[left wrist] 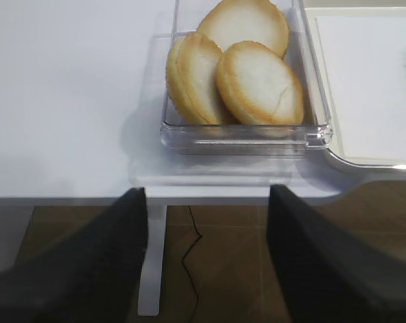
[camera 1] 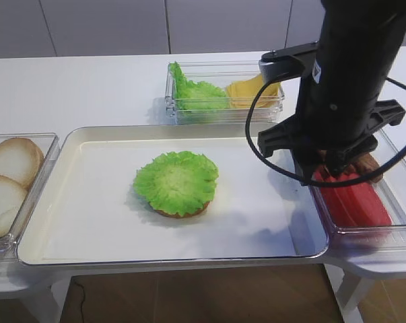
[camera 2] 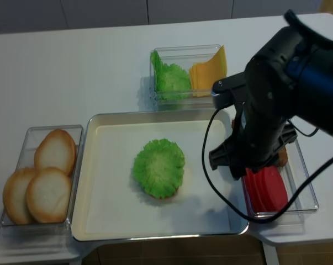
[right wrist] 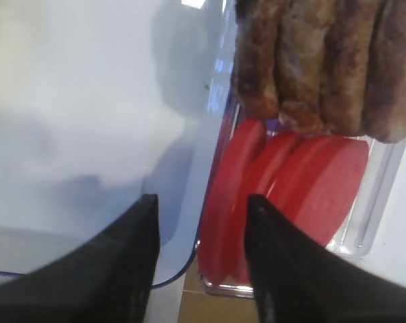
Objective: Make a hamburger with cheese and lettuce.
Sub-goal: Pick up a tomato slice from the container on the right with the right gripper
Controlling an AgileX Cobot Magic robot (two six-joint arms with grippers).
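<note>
My own right arm blocks most of the clear bin on the right in both high views, so only part of the red slices and a sliver of the brown patties shows past it. My right pincer is cut off by the wrist picture's bottom edge, and the patties there run off the top. The lettuce covers nearly all of the hamburger bun. My left pincer is a dark blur. The cheese sits almost wholly in view beside my arm.
</note>
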